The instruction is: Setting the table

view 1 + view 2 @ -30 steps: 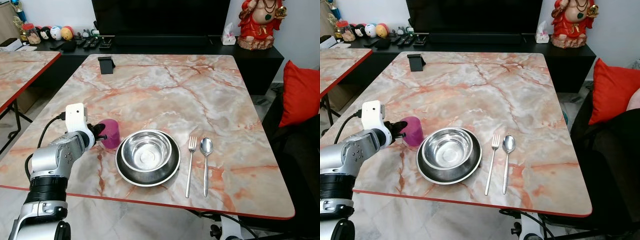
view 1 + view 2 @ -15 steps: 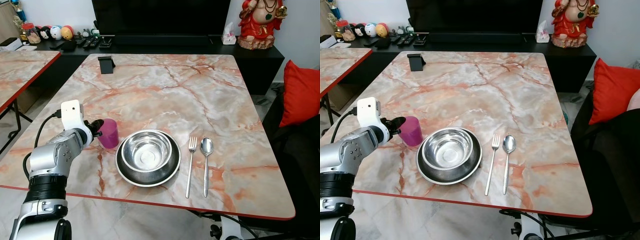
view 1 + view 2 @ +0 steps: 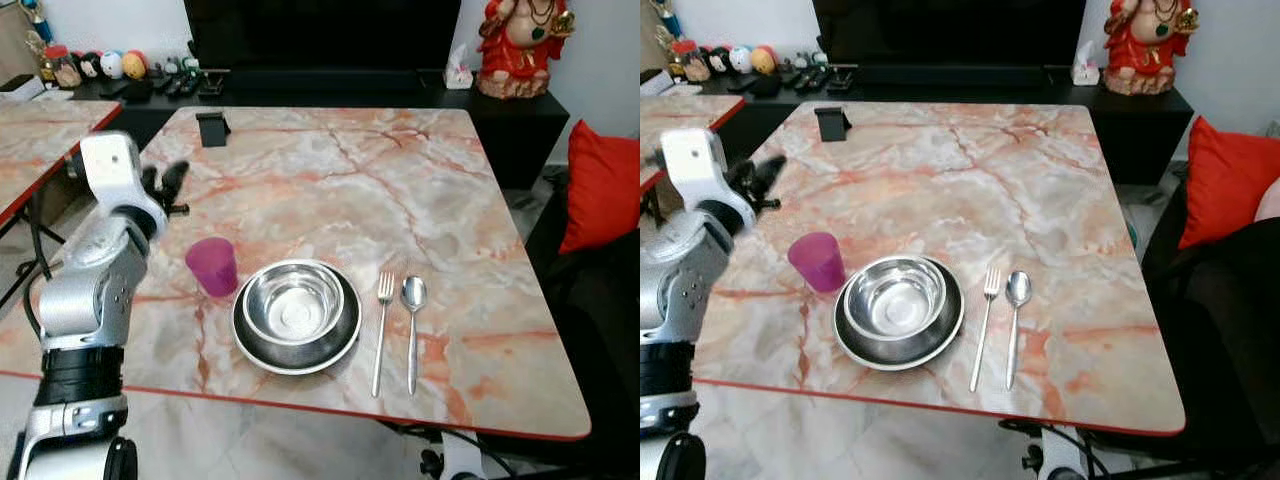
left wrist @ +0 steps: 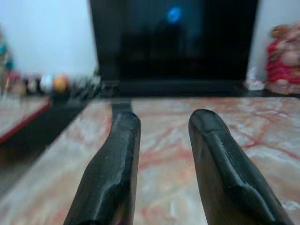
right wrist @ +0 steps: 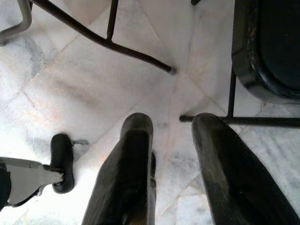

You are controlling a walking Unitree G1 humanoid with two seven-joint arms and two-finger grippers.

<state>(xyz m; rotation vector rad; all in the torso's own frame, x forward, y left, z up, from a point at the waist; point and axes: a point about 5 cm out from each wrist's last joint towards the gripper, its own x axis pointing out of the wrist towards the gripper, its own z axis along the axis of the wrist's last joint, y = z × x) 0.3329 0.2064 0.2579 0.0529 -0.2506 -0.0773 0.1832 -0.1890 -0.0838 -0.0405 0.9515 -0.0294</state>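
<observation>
We see the place setting laid out near the front edge of the marble counter [image 3: 420,180]: a steel bowl [image 3: 294,303] sits inside a dark plate [image 3: 343,340], and taking the bowl as the middle of a clock face, the purple cup [image 3: 212,266] stands upright at about ten o'clock, just beside the plate's rim but apart from it, while the fork [image 3: 381,330] and spoon [image 3: 411,325] lie side by side at three o'clock, handles toward the front edge. Our left gripper [image 3: 162,184] hangs above the counter at roughly eleven o'clock from the cup, well clear of it, and its jaws stand narrowly parted with nothing between them; in the left wrist view the fingers [image 4: 112,173] point across bare marble toward the far end. Our right gripper [image 5: 171,159] hangs idle over the tiled floor [image 5: 93,84], its jaws likewise parted and empty. We judge the cup's placing to be done and the arm to be free. A small dark stand [image 3: 212,128] sits at the far left corner. If any piece is missing, the next move calls for finding it elsewhere, since the setting looks complete to us.
</observation>
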